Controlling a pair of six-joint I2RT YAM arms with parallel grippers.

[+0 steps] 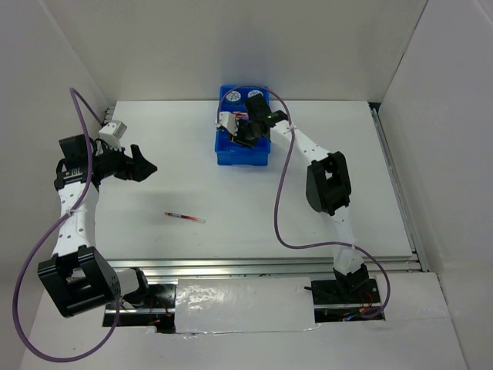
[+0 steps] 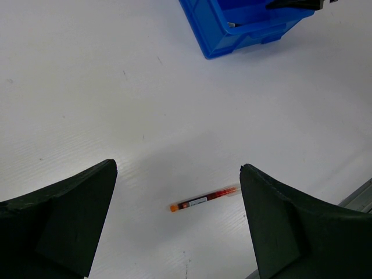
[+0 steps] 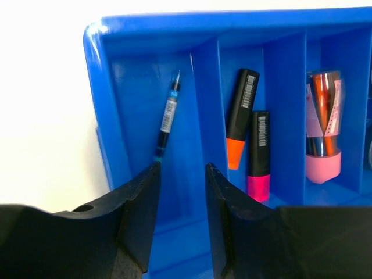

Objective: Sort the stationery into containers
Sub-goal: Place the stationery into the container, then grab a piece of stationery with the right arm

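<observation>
A red pen (image 1: 185,217) lies alone on the table (image 1: 347,169), nearest the bases. The left claw (image 2: 177,167) hangs to the left of it and farther back, spread wide and empty. Farther off, the right claw (image 3: 182,168), narrowly parted and empty, hangs over the blue tray (image 3: 174,23). A blue pen (image 3: 167,119) lies in the tray's end compartment and two highlighters (image 3: 239,116) in the next.

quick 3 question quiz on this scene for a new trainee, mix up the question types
1. True or false: the orange highlighter and pink highlighter share one compartment of the blue tray.
2. The red pen lies: A in the tray, B on the table, C in a gripper.
3. Fill in: the left gripper is ___ (open or shut).

Key: 1 true; 2 B; 3 open.
</observation>
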